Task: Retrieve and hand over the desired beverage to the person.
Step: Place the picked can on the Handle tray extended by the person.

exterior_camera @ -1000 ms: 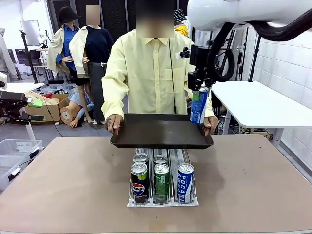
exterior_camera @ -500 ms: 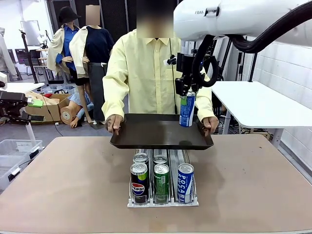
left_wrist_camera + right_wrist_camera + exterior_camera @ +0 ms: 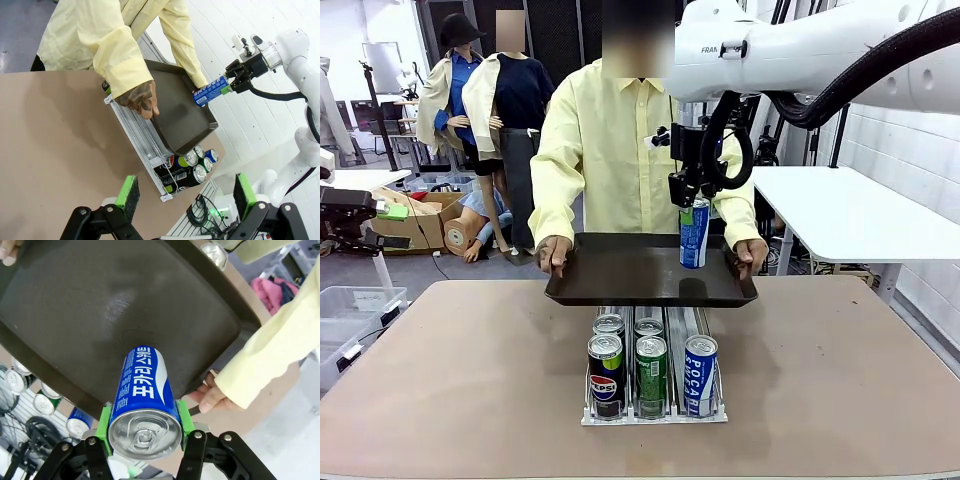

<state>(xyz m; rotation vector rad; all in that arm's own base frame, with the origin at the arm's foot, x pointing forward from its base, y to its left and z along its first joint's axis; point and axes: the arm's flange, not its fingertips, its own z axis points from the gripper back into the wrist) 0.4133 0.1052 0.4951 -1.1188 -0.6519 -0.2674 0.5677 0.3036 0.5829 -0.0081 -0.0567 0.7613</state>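
Leftward and down I have carried the blue can [image 3: 693,235], from just inside the right edge of the tray [image 3: 620,280] to just over its right part. My right gripper [image 3: 695,195] stays clamped on the can's top end. The person [image 3: 610,150] holds the tray level by both side edges, so I judge that setting the can down and letting go comes next.

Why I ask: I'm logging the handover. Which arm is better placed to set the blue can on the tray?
Right. The right gripper is shut on the blue can, upright over the tray the person holds. The left gripper is open, away from it.
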